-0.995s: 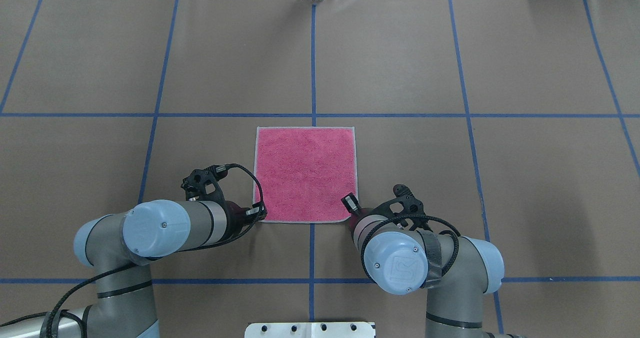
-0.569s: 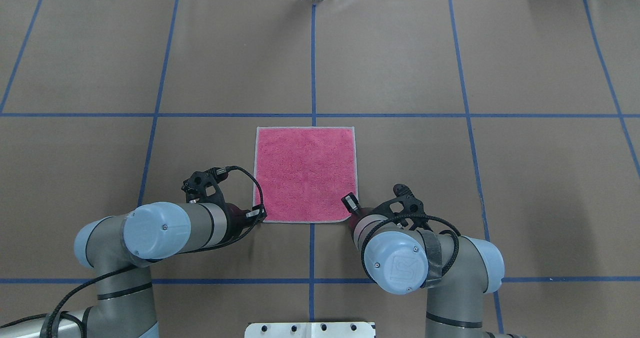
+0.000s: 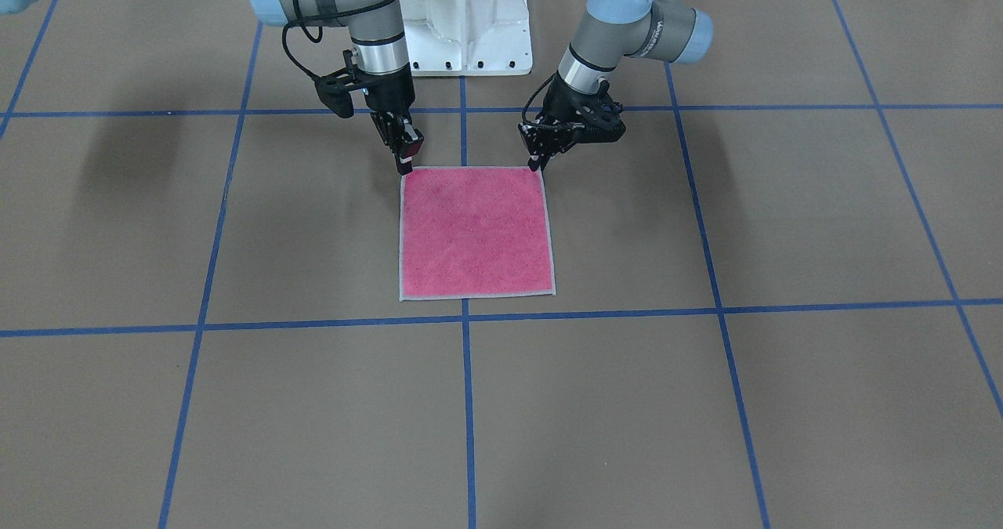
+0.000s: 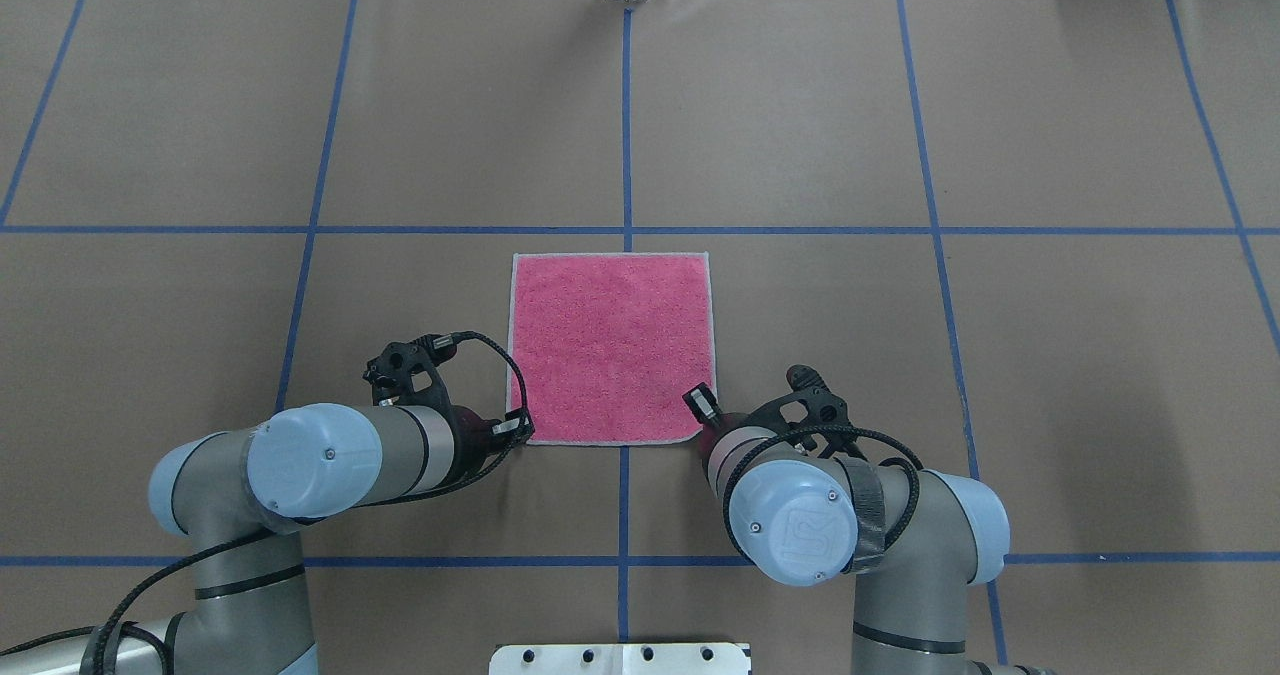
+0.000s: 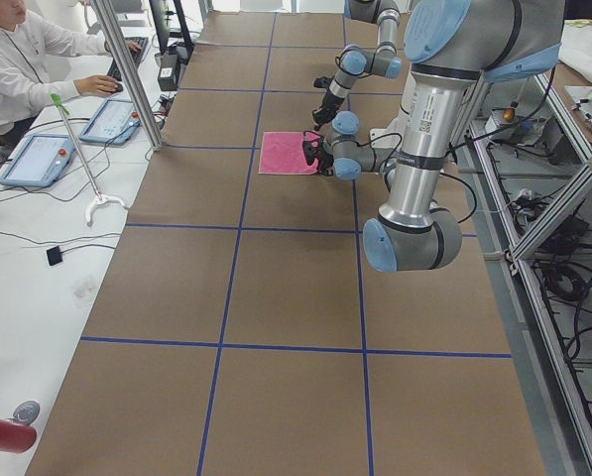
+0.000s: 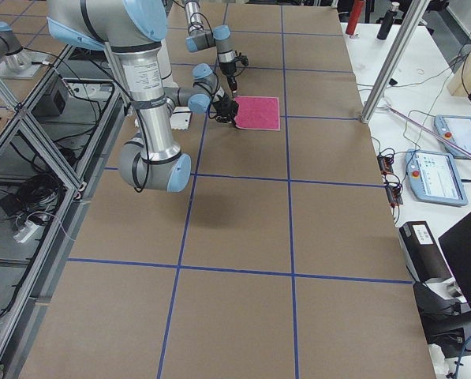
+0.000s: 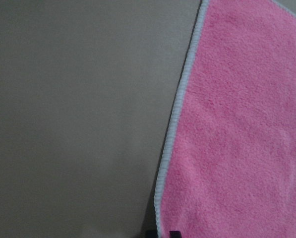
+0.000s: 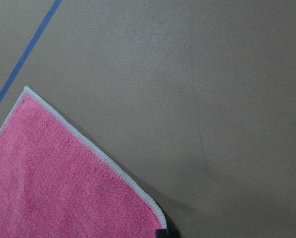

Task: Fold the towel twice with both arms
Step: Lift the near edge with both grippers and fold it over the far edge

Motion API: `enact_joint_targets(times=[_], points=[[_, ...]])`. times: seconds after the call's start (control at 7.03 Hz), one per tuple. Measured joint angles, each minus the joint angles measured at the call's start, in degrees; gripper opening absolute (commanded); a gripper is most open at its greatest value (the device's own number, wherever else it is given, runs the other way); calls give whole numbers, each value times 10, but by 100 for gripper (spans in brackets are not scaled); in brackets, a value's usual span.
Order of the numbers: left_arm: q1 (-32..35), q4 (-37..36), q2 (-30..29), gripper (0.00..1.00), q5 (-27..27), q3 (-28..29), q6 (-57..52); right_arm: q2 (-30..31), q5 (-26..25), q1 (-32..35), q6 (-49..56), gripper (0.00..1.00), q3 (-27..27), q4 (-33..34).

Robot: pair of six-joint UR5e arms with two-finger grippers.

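The towel (image 4: 610,345) lies flat, pink face up, on the brown table (image 4: 800,135); it also shows in the front view (image 3: 474,231). My left gripper (image 4: 517,425) is down at the towel's near left corner, on the right of the front view (image 3: 537,162). Its fingers look closed together on the stitched edge. The left wrist view shows two black fingertips (image 7: 175,233) astride that edge. My right gripper (image 4: 700,410) is at the near right corner (image 3: 403,164), fingers together. One tip shows at the corner in the right wrist view (image 8: 162,232).
The white pedestal base (image 3: 466,19) stands behind the towel between the arms. Blue tape lines (image 4: 626,115) grid the table. An operator (image 5: 18,50) sits at a side bench with tablets (image 5: 38,159) and a metal post (image 5: 127,69).
Both arms have hardly moved, staying at the towel's near corners. The towel lies as before.
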State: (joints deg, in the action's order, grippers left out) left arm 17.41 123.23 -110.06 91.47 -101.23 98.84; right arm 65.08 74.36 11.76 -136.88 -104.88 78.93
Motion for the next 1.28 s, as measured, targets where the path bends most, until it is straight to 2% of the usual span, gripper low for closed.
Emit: enact_joint_targets(times=[0.57,1.0,1.28], points=[[2,0,2,0,-3,-17,0,3,-2,1,2,0,-14,0],[1,0,23,0,0,-80,5,43,-17,-30,2,0,-93,5],[-1,-1,27,0,1,-94,7,60,-28,-48,3,0,-126,6]])
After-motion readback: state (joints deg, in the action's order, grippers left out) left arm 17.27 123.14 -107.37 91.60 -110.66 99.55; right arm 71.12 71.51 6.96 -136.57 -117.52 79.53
